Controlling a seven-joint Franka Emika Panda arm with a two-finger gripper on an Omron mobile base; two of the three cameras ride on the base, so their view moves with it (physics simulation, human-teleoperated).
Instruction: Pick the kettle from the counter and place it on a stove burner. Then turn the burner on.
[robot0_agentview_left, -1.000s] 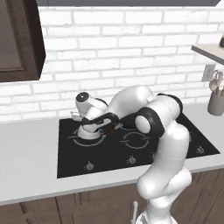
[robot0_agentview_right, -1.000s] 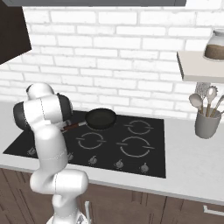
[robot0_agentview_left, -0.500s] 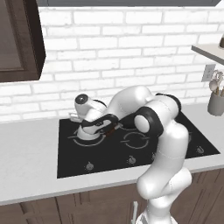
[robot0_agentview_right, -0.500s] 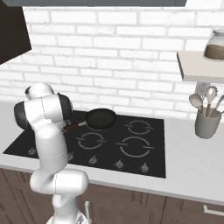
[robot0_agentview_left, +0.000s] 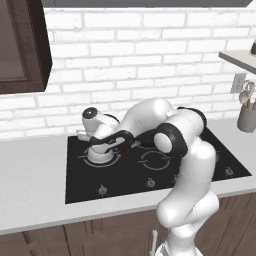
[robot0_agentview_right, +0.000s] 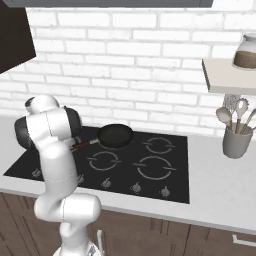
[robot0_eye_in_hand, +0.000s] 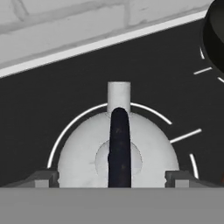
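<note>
The pale grey-white kettle (robot0_eye_in_hand: 87, 157) stands on the stove burner (robot0_eye_in_hand: 65, 130), the wide grey ring at the stove's back left, with its spout toward the wall. Straight above it hangs my gripper (robot0_eye_in_hand: 112, 178), open. Its fingertips (robot0_eye_in_hand: 43, 178) stand far apart on either side of the kettle's black handle (robot0_eye_in_hand: 119, 144) and do not touch it. From the left base view the kettle (robot0_agentview_left: 98, 154) sits under the gripper (robot0_agentview_left: 109, 142) on the black stove (robot0_agentview_left: 200, 165). In the right base view my own arm hides the kettle.
A black frying pan (robot0_agentview_right: 115, 135) with a reddish handle sits on a back burner right of the kettle. Small knobs (robot0_agentview_right: 135, 187) line the stove's front edge. The light counter (robot0_agentview_left: 30, 175) flanks the stove. A grey utensil holder (robot0_agentview_right: 236, 141) stands at the right under a shelf (robot0_agentview_right: 225, 75).
The jaws have gone from shut on the kettle's handle to wide open. The kettle stays on the burner ring and the hand has sunk slightly.
</note>
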